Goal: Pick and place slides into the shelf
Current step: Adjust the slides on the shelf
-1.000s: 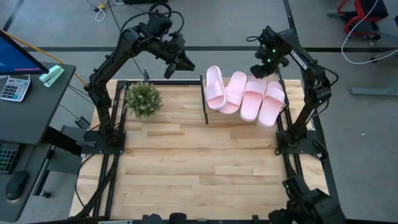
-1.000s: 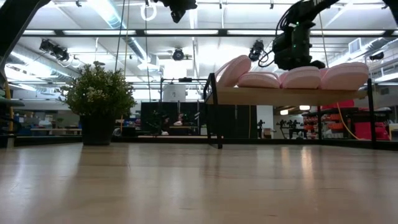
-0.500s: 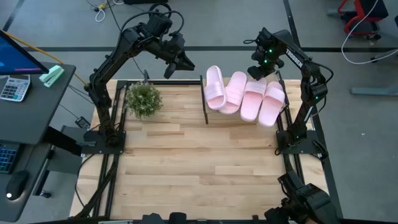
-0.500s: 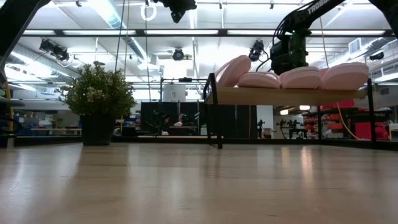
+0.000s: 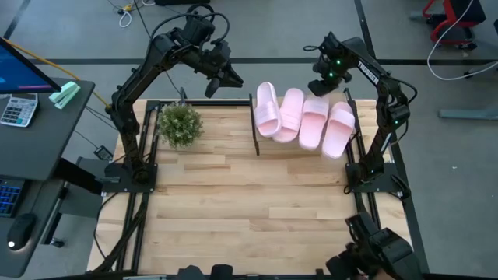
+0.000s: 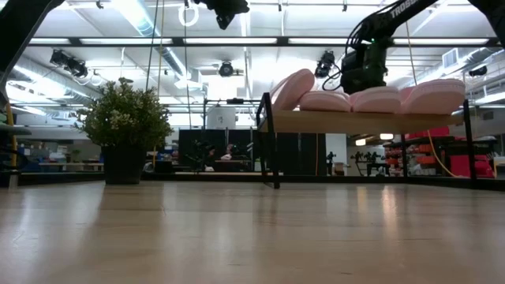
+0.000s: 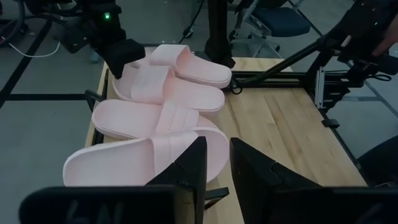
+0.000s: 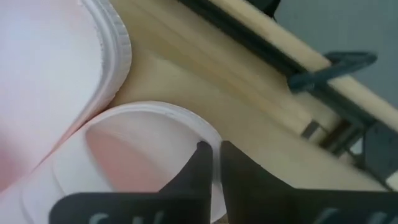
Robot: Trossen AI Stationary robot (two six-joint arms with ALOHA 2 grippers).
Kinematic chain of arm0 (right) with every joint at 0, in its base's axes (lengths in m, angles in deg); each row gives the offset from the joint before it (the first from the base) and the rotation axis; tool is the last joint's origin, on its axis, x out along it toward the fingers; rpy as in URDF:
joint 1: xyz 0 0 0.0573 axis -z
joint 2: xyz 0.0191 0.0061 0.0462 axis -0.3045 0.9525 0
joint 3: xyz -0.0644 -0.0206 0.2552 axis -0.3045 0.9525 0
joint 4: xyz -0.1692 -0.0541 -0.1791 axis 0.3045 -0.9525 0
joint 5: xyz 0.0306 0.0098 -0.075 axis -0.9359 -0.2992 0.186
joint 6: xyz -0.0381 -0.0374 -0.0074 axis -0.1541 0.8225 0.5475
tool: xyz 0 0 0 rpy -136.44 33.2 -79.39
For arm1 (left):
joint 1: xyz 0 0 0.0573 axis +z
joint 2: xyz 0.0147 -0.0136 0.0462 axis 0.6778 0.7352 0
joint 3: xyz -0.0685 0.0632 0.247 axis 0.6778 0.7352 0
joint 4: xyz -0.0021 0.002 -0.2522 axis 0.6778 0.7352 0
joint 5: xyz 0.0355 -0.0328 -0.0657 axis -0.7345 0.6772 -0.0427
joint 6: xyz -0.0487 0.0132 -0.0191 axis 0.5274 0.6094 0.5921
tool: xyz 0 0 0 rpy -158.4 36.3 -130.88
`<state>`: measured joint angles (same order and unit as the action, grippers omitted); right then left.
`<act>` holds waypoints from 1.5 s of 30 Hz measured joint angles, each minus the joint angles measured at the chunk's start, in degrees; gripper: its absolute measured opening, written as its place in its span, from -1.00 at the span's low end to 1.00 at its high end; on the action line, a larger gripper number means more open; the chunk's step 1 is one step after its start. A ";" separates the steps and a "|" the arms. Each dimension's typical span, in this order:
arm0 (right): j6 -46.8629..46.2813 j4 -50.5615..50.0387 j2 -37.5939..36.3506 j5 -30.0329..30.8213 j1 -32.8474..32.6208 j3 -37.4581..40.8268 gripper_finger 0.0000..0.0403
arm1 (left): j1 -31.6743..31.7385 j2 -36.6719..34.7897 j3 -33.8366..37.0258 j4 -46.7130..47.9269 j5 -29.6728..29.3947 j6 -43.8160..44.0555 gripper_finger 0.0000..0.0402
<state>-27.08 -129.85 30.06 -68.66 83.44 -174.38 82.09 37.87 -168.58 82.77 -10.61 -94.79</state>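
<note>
Up at the top centre of the overhead frame, counted all 4 slides [image 5: 303, 120] lying side by side on the shelf [image 6: 363, 120], the left two with toes toward the lower edge and the right two toward the upper, the leftmost tipped up against its neighbour. Found the right gripper [image 5: 321, 84] at the far end of the 3rd slide [image 5: 313, 124], counting from the left. Seen from that wrist, fingers drawn nearly together with the slide's pale rim passing between them; read that as a pinch on the rim rather than a free hover. Compared with 1 second ago: sits further left and a little lower in the table-level frame, and the row looks nudged slightly leftward and packed tighter. Judged this a last tidy-up, not a fresh pick. Spotted no slide anywhere on the tabletop, so the placing itself looks done, with only a release and a clear retreat left. Worth watching: could drag the 3rd slide off its neighbours if lifted before letting go. Over at the upper left, noted the left gripper [image 5: 220, 82] hanging in the air above the potted plant [image 5: 179, 123], fingers close with a narrow slit between, holding nothing, pointed toward the shelf.
</note>
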 joint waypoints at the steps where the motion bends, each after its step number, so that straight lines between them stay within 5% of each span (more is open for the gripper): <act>1: 0.10 0.70 -0.02 -0.24 0.00 0.00 -0.91 | 0.00 0.00 0.00 -0.02 0.00 0.00 -0.63; 17: 5.72 11.32 -0.02 -3.74 -3.51 0.00 -0.89 | -0.01 0.00 0.00 -0.13 0.02 0.02 -0.63; 33: 3.39 6.63 -2.44 4.15 -3.63 -3.73 -0.01 | 0.00 0.00 0.00 -0.11 0.01 0.02 -0.64; 39: 2.34 -7.14 -2.99 4.43 -3.79 -6.03 0.13 | -0.01 0.00 0.00 -0.07 0.01 -0.39 -0.63; 45: -7.82 -7.97 -4.22 4.36 -4.42 -6.40 0.16 | -0.02 0.00 0.00 0.11 0.02 -1.84 -0.68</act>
<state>-34.90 -137.82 25.83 -64.30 79.02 -180.78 82.07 37.87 -168.58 82.88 -10.59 -96.63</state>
